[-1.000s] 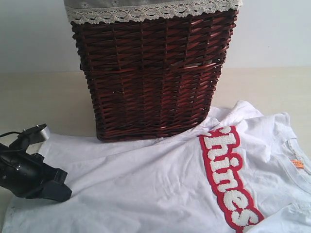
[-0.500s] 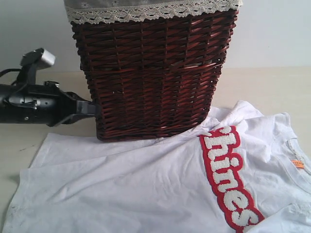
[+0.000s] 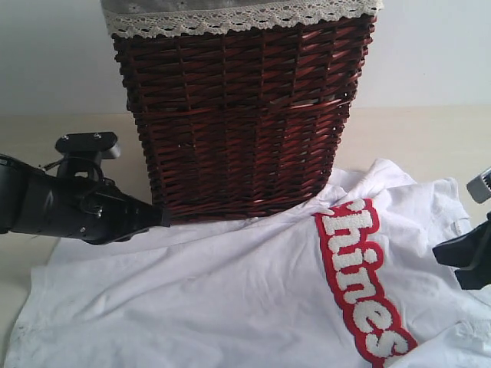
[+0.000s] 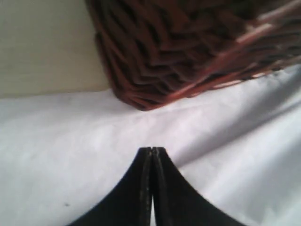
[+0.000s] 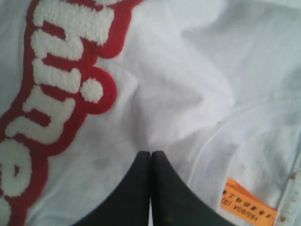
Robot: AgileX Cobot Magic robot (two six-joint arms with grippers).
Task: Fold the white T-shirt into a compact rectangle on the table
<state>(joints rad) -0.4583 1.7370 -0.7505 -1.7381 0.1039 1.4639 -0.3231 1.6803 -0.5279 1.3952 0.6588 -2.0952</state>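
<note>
White T-shirt: lies spread open and not yet folded on the table. It fills the near part of the exterior view, and its far edge lies against the foot of the wicker basket.

Red chest band: runs slantwise across the right half of the shirt and carries fuzzy white letters (the last ones are cut off by the lower edge of the view).

Orange neck tag: shows only in the right wrist view, inside the curved neckline seam.

Wicker basket: dark reddish-brown and upright, it stands at the middle back of the table. A grey liner with a lace trim is folded over its rim.

Left gripper: its jaws are pressed together with nothing between them. It points toward the basket's lower left corner, above the shirt's far left edge. Whether the tips touch the cloth I cannot tell.

Right gripper: its jaws are likewise closed flat against each other and hold no cloth. It sits over the shirt between the red band and the neck tag, at the right edge of the exterior view.

Cloth surface: mostly smooth on the left, with soft rumples near the collar and shoulder on the right.
</note>
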